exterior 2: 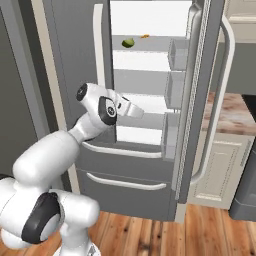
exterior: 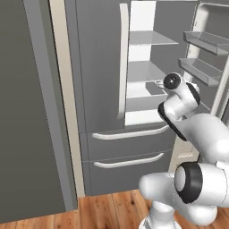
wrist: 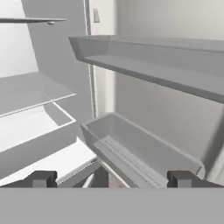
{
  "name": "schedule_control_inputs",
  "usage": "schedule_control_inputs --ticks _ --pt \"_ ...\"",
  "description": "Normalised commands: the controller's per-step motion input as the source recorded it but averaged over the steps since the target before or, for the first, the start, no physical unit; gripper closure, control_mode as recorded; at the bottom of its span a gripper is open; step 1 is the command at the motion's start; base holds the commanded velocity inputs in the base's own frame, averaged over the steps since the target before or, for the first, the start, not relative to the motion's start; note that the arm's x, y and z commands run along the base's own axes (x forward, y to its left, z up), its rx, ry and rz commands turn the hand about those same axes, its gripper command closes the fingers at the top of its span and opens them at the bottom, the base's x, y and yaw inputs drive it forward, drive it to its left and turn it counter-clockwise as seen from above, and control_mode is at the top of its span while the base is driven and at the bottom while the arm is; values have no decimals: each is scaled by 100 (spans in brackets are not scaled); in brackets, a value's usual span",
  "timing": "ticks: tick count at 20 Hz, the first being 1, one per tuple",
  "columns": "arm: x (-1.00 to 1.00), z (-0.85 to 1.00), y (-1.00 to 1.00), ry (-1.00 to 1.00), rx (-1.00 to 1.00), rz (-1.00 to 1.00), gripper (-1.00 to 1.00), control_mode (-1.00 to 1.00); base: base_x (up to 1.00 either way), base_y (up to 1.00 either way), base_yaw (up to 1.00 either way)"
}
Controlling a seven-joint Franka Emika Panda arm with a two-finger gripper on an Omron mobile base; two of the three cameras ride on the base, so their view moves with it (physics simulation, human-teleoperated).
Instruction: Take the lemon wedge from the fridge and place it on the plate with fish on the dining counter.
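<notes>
The tall dark grey two-door fridge (exterior 2: 150, 165) with long curved white handles stands with its right door (exterior 2: 200, 100) swung open and its left door (exterior: 98, 62) shut, two drawers below. Inside it are grey shelves (exterior 2: 140, 60), stacked one above another, and the open door carries grey bins (wrist: 144, 148) on its inner face. To the right of the fridge, past the open door, a cream cabinet carries a mottled reddish-brown and cream stone top (exterior 2: 232, 115).

The white robot arm (exterior 2: 65, 145) with dark joints reaches up in front of the fridge's lower shelves, its hand pointed into the open compartment. From the hand view, the two-finger gripper (wrist: 111, 179) has its dark tips spread wide apart with nothing between them, aimed toward the lower door bin and the edge of the shelves.

The tiny dark greenish-yellow lemon wedge (exterior 2: 128, 43) lies on an upper shelf of the fridge, well above the robot's hand. Just beside it on the same shelf sits a small orange bit (exterior 2: 145, 36), too small to identify.
</notes>
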Motion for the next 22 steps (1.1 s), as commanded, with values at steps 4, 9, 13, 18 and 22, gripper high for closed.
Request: schedule_control_inputs --ticks 4,9,13,18,22 --pt "8 26 77 2 10 64 -100 -100 0 0 0" --pt "19 20 73 0 17 61 -100 -100 0 0 0" --pt "34 12 77 -4 17 35 -100 -100 0 0 0" --pt "27 30 89 -1 -4 2 -100 -100 0 0 0" --pt "24 47 98 7 -29 -13 -100 -100 0 0 0"
